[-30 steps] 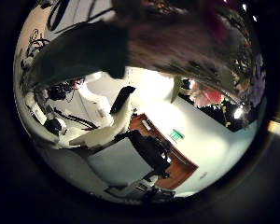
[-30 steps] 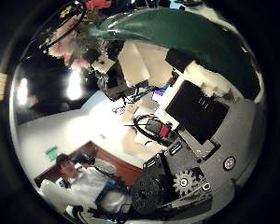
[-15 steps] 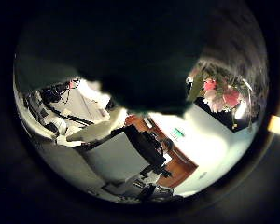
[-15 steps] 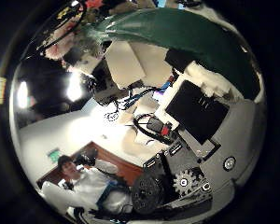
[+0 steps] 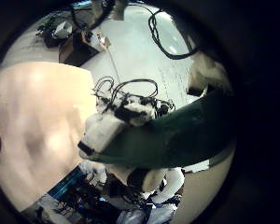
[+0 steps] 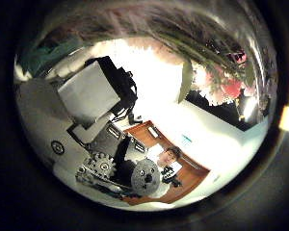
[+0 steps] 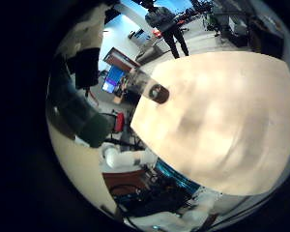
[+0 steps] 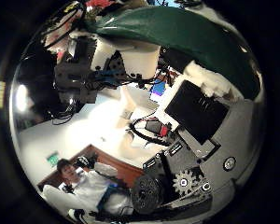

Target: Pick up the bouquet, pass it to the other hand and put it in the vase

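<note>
Here we see the bouquet (image 8: pixel 177 33) lying close across the left hand. The long green band in the right thumb side view is the right hand's own finger. The right fingers have no hold of the wrap.

The long axis runs across the top of the left thumb side view. The flowers (image 8: pixel 84 7) are at the end beyond the left hand (image 8: pixel 84 65), and the stem end is at the left hand. The left hand has the wrap across its palm, and the right hand is clear of it.

From the left thumb side, the left fingers (image 6: pixel 91 91) are bent inward and reach up towards the wrap. We cannot tell whether they actually clamp it. The flowers (image 6: pixel 226 87) fan out well beyond those fingertips.

In the left little finger side view the green shape that stretches across above the table (image 5: pixel 37 121) is the left hand's own finger.

The vase (image 7: pixel 148 87) stands on the table (image 7: pixel 222 126) near its edge, well apart from the right fingers. The wrap (image 7: pixel 82 116) is off to one side of the vase, not in it.
</note>
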Tool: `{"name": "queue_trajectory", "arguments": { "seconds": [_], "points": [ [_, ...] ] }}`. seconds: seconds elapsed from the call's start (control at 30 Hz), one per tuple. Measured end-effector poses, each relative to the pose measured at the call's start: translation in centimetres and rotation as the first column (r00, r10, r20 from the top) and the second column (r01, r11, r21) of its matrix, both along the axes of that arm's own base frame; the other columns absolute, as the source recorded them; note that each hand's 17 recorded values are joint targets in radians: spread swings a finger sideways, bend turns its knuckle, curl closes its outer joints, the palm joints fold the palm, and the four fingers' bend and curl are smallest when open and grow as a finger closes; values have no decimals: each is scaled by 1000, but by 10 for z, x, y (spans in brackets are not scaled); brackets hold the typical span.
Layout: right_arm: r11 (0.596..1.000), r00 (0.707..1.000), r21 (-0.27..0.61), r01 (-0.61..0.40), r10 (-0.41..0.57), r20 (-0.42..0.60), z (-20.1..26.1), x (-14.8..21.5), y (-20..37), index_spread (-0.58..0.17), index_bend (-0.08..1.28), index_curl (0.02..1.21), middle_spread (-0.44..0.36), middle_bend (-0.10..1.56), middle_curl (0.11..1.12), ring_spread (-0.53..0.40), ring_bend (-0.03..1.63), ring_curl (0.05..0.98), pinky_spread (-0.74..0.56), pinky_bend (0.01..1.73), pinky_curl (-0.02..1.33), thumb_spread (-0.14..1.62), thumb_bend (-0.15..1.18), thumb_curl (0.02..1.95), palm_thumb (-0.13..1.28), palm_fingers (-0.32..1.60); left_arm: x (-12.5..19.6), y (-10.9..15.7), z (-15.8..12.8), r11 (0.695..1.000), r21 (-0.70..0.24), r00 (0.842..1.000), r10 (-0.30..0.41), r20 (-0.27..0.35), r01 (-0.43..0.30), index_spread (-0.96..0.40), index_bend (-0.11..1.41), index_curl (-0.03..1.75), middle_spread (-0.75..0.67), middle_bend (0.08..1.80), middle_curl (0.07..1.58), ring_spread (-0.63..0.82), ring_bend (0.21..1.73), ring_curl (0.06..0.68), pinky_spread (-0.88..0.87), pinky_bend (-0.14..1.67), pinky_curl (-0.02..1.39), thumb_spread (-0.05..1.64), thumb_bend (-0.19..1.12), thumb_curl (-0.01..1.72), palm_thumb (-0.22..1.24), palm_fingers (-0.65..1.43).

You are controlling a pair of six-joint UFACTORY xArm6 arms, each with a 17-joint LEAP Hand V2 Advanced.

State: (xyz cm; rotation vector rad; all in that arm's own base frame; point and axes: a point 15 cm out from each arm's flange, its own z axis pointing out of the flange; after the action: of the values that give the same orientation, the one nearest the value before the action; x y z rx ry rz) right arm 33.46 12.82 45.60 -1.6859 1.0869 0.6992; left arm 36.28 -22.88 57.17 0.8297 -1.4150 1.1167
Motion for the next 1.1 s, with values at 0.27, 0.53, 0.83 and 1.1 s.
{"name": "queue_trajectory", "arguments": {
  "seconds": [0.27, 0.53, 0.83, 1.1],
  "points": [
    [996, 995, 52, 74, -71, -72, -20, 5, 1, -255, 746, 672, -124, 1159, 596, -219, 1409, 582, -387, 1196, 812, 947, -47, 860, 860, 741, 9, 14, 7, 996, -2, 994, 84, 71, -84, -570, 695, 1179, -524, 1051, 1030, -413, 1414, 574, -470, 1445, 469, 1025, 34, 583, 899, 1169],
    [994, 992, 71, 82, -75, -98, -22, 6, 2, -275, 362, 486, -48, 720, 444, -94, 1127, 454, -157, 1129, 747, 969, -31, 721, 818, -1, 20, 38, 21, 987, 55, 976, 141, 165, -152, -614, 743, 1192, -521, 1108, 1010, -401, 1434, 591, -467, 1457, 509, 1054, 7, 650, 911, 1140],
    [993, 989, 80, 89, -78, -125, -31, 5, 3, -282, 218, 398, 91, 456, 343, 155, 827, 304, 325, 921, 592, 978, -26, 630, 803, -48, 35, 82, 47, 956, 107, 929, 235, 286, -274, -649, 768, 1192, -512, 1134, 985, -394, 1443, 596, -468, 1448, 539, 1071, -7, 698, 920, 1132],
    [993, 988, 82, 90, -79, -130, -31, 5, 2, -284, 172, 363, 120, 373, 324, 201, 749, 262, 453, 839, 502, 981, -23, 589, 808, 19, 47, 142, 56, 896, 150, 870, 348, 349, -418, -669, 775, 1190, -505, 1149, 967, -393, 1446, 598, -471, 1438, 560, 1077, -7, 730, 920, 1127]
  ]
}}
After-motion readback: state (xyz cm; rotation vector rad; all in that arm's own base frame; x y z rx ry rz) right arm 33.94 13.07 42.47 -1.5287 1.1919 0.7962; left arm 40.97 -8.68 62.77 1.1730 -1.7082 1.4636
